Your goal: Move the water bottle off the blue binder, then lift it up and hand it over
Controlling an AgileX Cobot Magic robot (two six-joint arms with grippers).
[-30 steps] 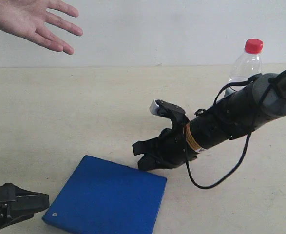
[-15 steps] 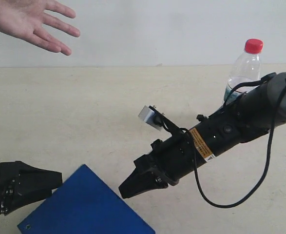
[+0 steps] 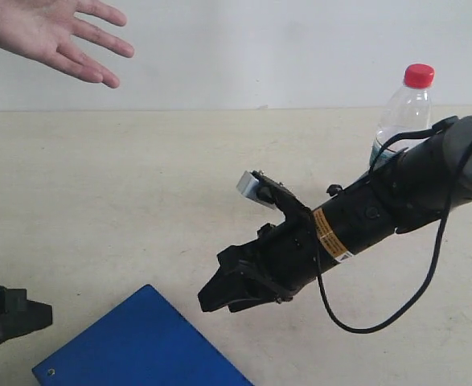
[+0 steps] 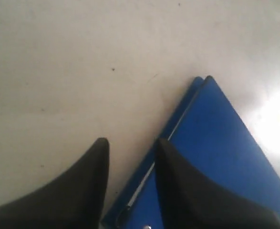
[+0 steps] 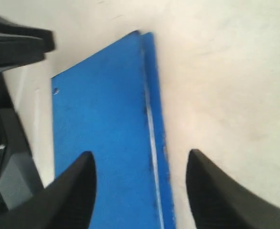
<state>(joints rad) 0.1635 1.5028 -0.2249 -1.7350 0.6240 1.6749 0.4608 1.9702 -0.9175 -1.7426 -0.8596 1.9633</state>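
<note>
Right hand (image 5: 139, 160) released, fingers wide, empty, hovering over the edge of the blue binder (image 3: 139, 346). Left hand (image 4: 131, 143) nearly closed, narrow gap at the binder's other edge, no grip visible. Water bottle (image 3: 403, 112) upright on the surface (image 3: 139, 177), well apart from the binder, close behind the right forearm.

Risks: a swing of that forearm tips the bottle; the thin flat binder slides instead of being pinched; the two hands clash over it.

Right arm slants down across the middle; left hand sits low. Person's palm (image 3: 51, 36) open, far off.
</note>
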